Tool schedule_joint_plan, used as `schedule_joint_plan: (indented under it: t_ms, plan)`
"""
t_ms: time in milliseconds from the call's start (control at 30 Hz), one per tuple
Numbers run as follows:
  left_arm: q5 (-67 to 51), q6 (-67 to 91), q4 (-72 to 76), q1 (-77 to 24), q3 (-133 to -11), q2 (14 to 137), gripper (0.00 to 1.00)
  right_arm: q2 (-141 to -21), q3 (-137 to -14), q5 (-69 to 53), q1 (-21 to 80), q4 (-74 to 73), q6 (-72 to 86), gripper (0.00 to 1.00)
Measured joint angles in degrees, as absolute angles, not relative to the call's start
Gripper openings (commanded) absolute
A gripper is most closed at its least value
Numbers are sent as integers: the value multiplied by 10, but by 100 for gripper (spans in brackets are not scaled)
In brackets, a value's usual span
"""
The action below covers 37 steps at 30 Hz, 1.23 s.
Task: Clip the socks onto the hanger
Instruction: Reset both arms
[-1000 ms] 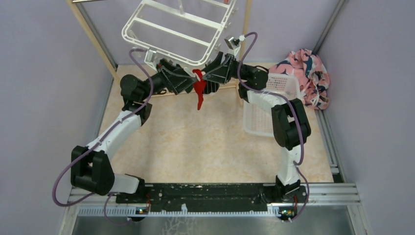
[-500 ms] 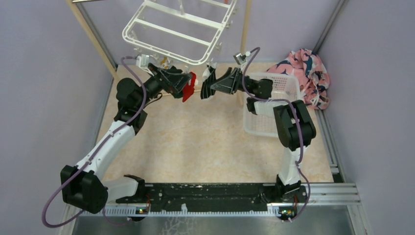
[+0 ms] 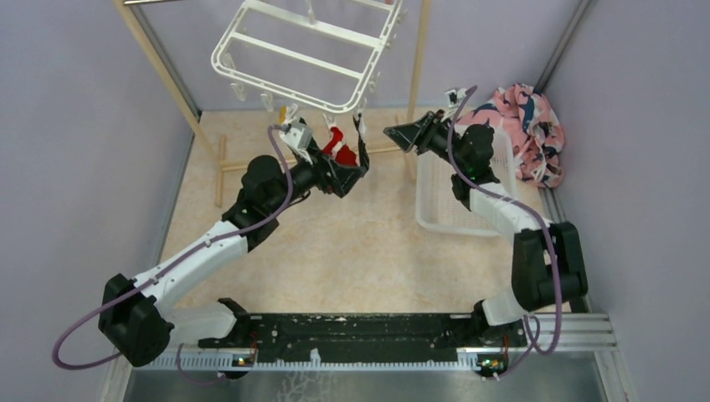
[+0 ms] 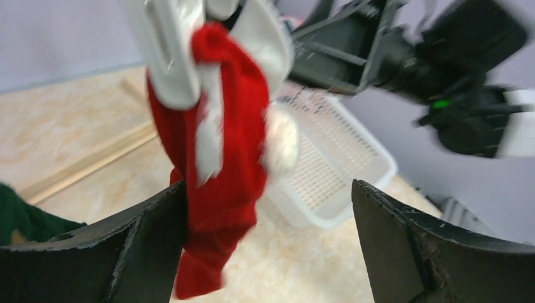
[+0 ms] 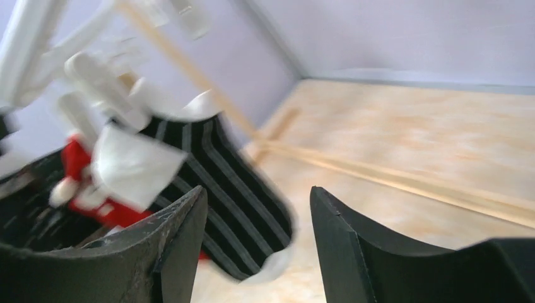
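Note:
The white hanger (image 3: 306,54) hangs at the top of the view. The red sock (image 3: 335,144) and the black striped sock (image 3: 362,149) dangle side by side from clips on its near edge. My left gripper (image 3: 353,174) is open just below them. In the left wrist view the red sock (image 4: 217,158) hangs from a white clip (image 4: 167,50), close to the left finger (image 4: 94,252), between wide-open jaws (image 4: 268,246). A bit of the dark green sock (image 4: 19,218) shows at the left edge. My right gripper (image 3: 393,134) is open and empty to the right. It faces the black sock (image 5: 233,183) and the red sock (image 5: 79,183).
The white perforated basket (image 3: 444,209) sits on the floor at the right and also shows in the left wrist view (image 4: 334,170). The pink-and-navy cloth heap (image 3: 532,126) lies behind it. The wooden pole rack (image 3: 163,67) stands around the hanger, with its base rail (image 5: 404,177) on the floor.
My left gripper has moved right under the hanger's near edge and now stands open, with the red sock hanging from a clip. My right gripper has drawn back to the right, away from the socks.

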<state>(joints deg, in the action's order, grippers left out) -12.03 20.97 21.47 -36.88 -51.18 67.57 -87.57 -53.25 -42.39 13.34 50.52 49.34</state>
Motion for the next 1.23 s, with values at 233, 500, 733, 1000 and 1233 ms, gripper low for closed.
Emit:
schedule_joint_plan:
  t_ms: [233, 500, 733, 1000, 1233]
  plan:
    - [12, 193, 166, -378, -448, 658, 98, -775, -541, -138, 140, 180, 245, 59]
    - [121, 197, 126, -378, -403, 591, 99, -763, -490, -35, 137, 79, 185, 59]
    - [146, 199, 114, -378, -423, 577, 99, -777, -490, -35, 137, 76, 185, 59]
    - [165, 206, 110, -379, -416, 565, 98, -780, -484, -30, 137, 76, 184, 59]
    - [158, 214, 89, -379, -417, 565, 98, -775, -477, -30, 137, 73, 184, 59]
